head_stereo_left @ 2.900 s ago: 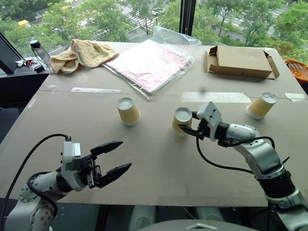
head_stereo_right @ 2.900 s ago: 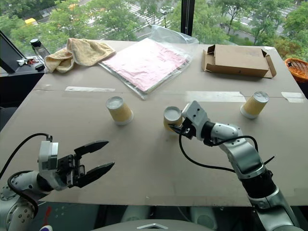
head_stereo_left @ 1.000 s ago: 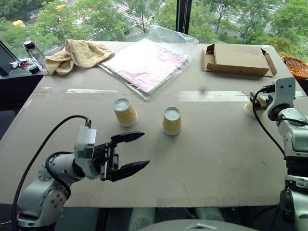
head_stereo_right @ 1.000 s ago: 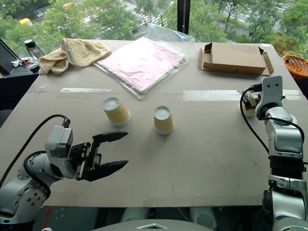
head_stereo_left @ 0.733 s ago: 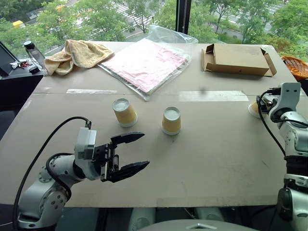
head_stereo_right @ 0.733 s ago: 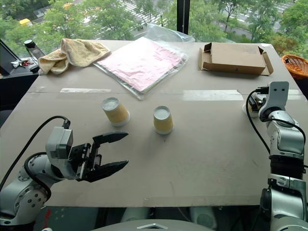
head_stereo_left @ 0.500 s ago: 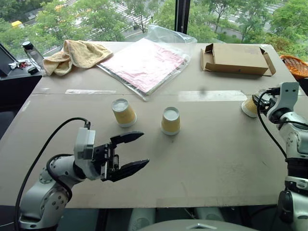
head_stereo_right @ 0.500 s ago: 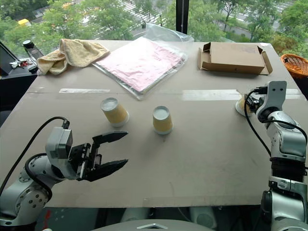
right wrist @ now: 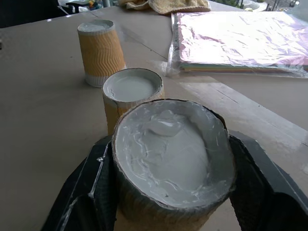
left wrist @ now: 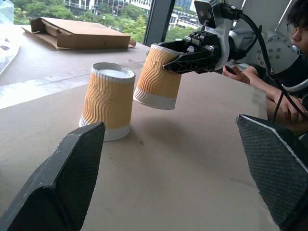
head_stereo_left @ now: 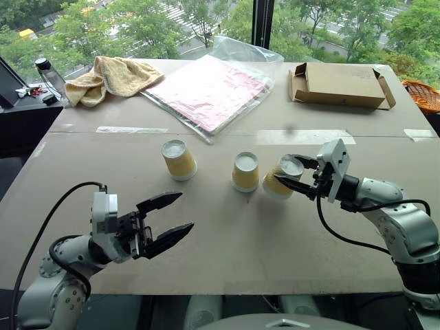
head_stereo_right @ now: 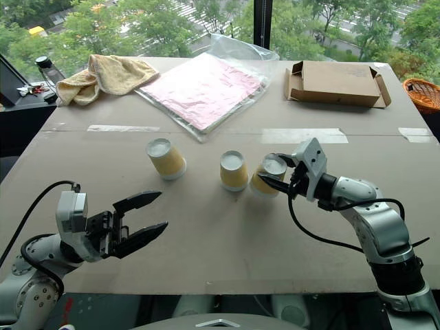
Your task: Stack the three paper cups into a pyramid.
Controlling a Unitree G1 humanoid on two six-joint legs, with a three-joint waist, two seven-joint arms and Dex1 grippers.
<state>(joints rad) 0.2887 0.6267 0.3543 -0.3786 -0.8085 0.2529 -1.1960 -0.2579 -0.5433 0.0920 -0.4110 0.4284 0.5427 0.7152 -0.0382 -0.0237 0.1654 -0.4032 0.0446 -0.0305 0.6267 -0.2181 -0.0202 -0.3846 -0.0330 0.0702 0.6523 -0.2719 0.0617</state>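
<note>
From the head views, your right tool point(head_stereo_left: 297, 177) grips the third cup point(head_stereo_left: 280, 177), tilted, just beside the middle cup point(head_stereo_left: 245, 172); the far-left cup point(head_stereo_left: 179, 159) stands apart on the counter point(head_stereo_left: 275, 234). Your left tool point(head_stereo_left: 165, 220) hangs wide and empty.

The left wrist view shows the held cup clear of the counter. Level it before releasing.

In the right wrist view, both standing cups lie ahead; set the held cup down beside the middle one first.
</note>
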